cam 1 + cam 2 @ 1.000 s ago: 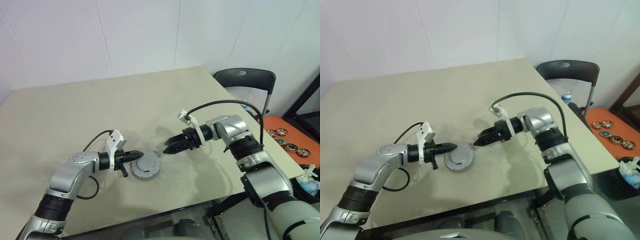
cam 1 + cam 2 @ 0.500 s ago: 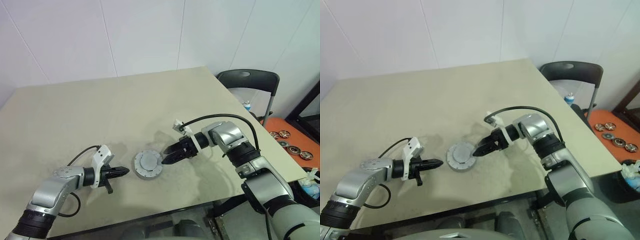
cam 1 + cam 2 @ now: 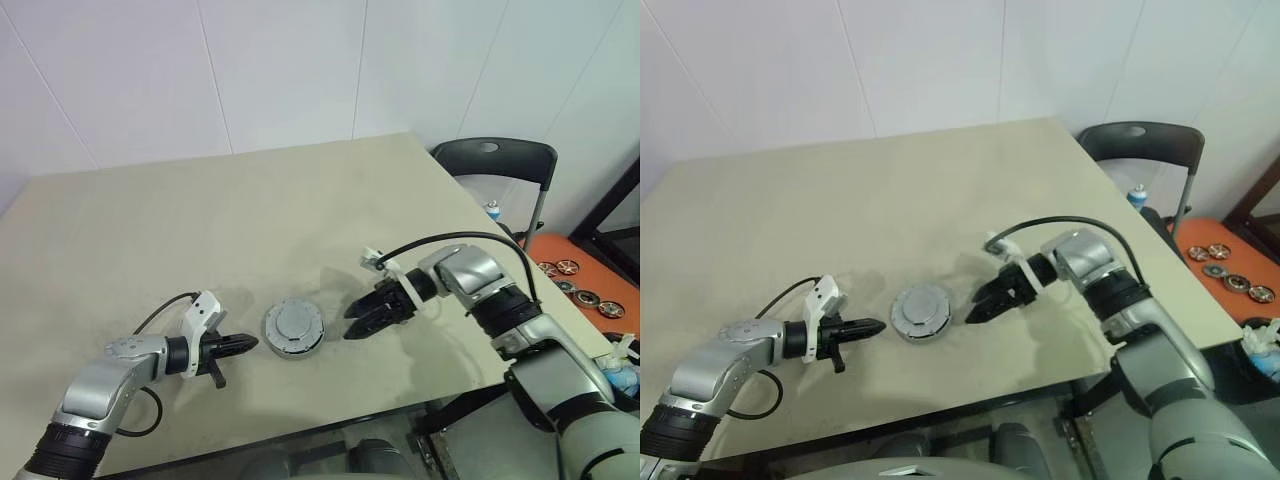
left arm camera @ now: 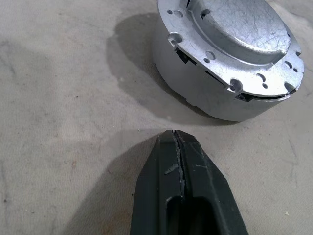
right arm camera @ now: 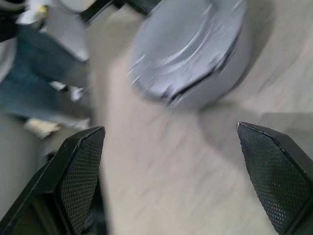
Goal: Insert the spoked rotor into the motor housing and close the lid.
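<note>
Covering the motor housing (image 3: 294, 330), the lid (image 4: 239, 29) hides its inside; left end effector (image 3: 252, 343) clamped empty, right (image 3: 352, 330) spread empty.

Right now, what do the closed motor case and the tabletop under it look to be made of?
The motor housing and its lid: bare silver-grey metal, probably cast aluminium, matte with fine scratches and drilled holes. The table: beige, matte, faintly mottled surface, perhaps laminate; hard to tell.

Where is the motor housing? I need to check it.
The motor housing, lid shut, sits on the table between the left gripper and right gripper.
</note>
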### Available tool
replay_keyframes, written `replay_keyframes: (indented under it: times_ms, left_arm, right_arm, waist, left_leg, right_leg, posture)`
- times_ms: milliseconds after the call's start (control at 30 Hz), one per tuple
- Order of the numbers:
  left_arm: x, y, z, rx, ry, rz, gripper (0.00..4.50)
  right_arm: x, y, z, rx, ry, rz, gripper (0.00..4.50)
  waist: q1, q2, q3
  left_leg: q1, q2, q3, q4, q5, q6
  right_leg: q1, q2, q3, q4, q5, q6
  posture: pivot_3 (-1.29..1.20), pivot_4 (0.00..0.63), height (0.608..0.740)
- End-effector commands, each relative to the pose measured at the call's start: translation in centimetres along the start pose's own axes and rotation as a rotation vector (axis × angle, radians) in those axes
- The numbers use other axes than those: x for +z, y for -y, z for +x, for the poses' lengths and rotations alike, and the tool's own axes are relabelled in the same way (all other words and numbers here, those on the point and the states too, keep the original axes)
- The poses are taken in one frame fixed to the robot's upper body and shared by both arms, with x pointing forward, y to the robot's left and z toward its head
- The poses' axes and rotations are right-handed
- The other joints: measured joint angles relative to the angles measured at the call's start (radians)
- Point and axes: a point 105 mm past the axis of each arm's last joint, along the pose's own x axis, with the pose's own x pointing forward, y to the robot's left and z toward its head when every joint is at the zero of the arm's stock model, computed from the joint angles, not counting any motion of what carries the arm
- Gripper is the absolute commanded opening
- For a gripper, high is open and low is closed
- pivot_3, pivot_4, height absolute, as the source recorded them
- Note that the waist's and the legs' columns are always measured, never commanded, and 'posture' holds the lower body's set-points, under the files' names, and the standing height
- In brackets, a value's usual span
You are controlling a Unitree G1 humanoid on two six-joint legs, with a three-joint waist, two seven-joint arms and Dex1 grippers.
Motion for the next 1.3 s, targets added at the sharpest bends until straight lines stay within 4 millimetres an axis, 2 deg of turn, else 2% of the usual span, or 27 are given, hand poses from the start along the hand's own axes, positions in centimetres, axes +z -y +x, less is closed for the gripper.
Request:
replay_keyframes:
  times_ms: [33, 67, 167, 233, 300, 433, 600, 767, 867, 1100, 1200, 1300]
  left_arm:
    - [-0.6, -0.6, 0.3, 0.044, 0.0, -0.024, 0.0]
    - [-0.4, -0.7, 0.4, 0.051, 0.009, -0.026, 0.0]
    - [0.6, -1.1, 0.4, 0.082, 0.07, -0.039, 0.0]
    - [1.1, -1.0, 0.2, 0.078, 0.092, -0.044, 0.0]
    - [1.1, -0.9, 0.1, 0.079, 0.094, -0.045, 0.0]
    - [0.6, -0.7, -0.1, 0.08, 0.086, -0.053, 0.0]
    - [0.0, -0.8, -0.4, 0.092, 0.095, -0.084, 0.0]
    - [-0.2, -0.9, -0.8, 0.111, 0.106, -0.102, 0.0]
    - [-0.2, -1.1, -0.9, 0.122, 0.113, -0.112, 0.0]
    - [-0.3, -1.2, -1.1, 0.124, 0.111, -0.124, 0.0]
    - [-0.1, -1.3, -1.2, 0.127, 0.11, -0.124, 0.0]
    - [0.1, -1.4, -1.3, 0.131, 0.111, -0.122, 0.0]
  right_arm:
    - [-0.5, -0.5, 0.7, 0.029, -0.03, -0.029, 4.49]
    - [-0.5, -0.3, 0.8, 0.023, -0.023, -0.027, 4.49]
    - [1.3, 2.0, 1.6, -0.146, 0.078, -0.178, 4.49]
    - [2.4, 2.0, 2.1, -0.193, 0.122, -0.337, 4.49]
    - [2.7, 1.7, 2.5, -0.199, 0.133, -0.42, 4.49]
    - [1.9, 0.3, 2.7, -0.1, 0.097, -0.431, 4.49]
    - [2.4, 0.8, 3.2, -0.159, 0.117, -0.548, 4.49]
    - [5.9, 0.9, 2.6, -0.261, 0.276, -0.664, 4.49]
    - [6.9, 0.6, 2.2, -0.282, 0.334, -0.703, 4.49]
    - [4.0, -1.0, 4.5, -0.12, 0.262, -0.684, 4.49]
    - [4.0, -1.2, 5.5, -0.101, 0.269, -0.67, 4.49]
    - [4.8, -1.3, 6.2, -0.107, 0.296, -0.692, 4.49]
  waist:
    - [0.001, 0.0, 0.0]
    - [0.002, 0.0, 0.0]
    - [0.004, 0.0, 0.0]
    - [0.012, 0.0, 0.0]
    - [0.019, -0.001, 0.0]
    - [0.019, -0.001, 0.0]
    - [0.016, -0.001, 0.0]
    - [0.013, -0.001, 0.0]
    - [0.014, -0.001, 0.0]
    - [0.017, -0.002, -0.001]
    - [0.014, -0.002, -0.001]
    - [0.013, -0.002, -0.001]
  left_leg:
    - [0.0, 0.0, 0.0, 0.0, 0.0, 0.0]
    - [0.001, 0.0, 0.0, 0.0, 0.0, 0.0]
    - [0.002, 0.0, 0.0, 0.001, 0.0, 0.0]
    - [0.002, 0.0, 0.0, 0.002, 0.001, -0.002]
    - [0.002, 0.001, 0.0, 0.004, 0.001, -0.002]
    - [0.001, 0.0, 0.0, 0.003, 0.001, -0.002]
    - [0.001, 0.001, 0.0, 0.001, 0.001, -0.002]
    - [0.001, 0.002, 0.001, 0.001, 0.001, -0.002]
    - [0.001, 0.001, 0.001, 0.001, 0.001, -0.002]
    - [0.001, 0.002, 0.001, 0.001, 0.001, -0.002]
    - [0.002, 0.001, 0.001, 0.001, 0.001, -0.002]
    - [0.002, 0.002, 0.001, 0.001, 0.001, -0.002]
  right_leg:
    - [0.0, 0.0, 0.0, 0.0, 0.0, 0.0]
    - [0.001, 0.0, 0.0, 0.0, 0.0, 0.0]
    - [0.002, 0.0, 0.0, 0.001, 0.001, 0.0]
    - [0.002, 0.001, 0.0, 0.001, 0.003, 0.001]
    - [0.003, 0.001, -0.001, 0.001, 0.004, 0.002]
    - [0.002, 0.001, -0.001, 0.0, 0.004, 0.002]
    - [0.001, 0.001, -0.001, 0.0, 0.004, 0.002]
    - [0.0, 0.002, -0.001, 0.001, 0.004, 0.001]
    - [0.0, 0.002, -0.001, 0.001, 0.004, 0.001]
    - [0.0, 0.002, -0.001, 0.001, 0.004, 0.001]
    - [0.0, 0.002, -0.001, 0.001, 0.004, 0.001]
    - [0.001, 0.002, -0.001, 0.002, 0.005, 0.001]
  posture:
    - [0.0, 0.0, 0.74]
    - [0.0, 0.0, 0.74]
    - [0.0, 0.0, 0.74]
    - [0.0, 0.0, 0.74]
    - [0.0, 0.0, 0.74]
    - [0.0, 0.0, 0.74]
    - [0.0, 0.0, 0.74]
    - [0.0, 0.0, 0.74]
    - [0.0, 0.0, 0.74]
    - [0.0, 0.0, 0.74]
    - [0.0, 0.0, 0.74]
    - [0.0, 0.0, 0.74]
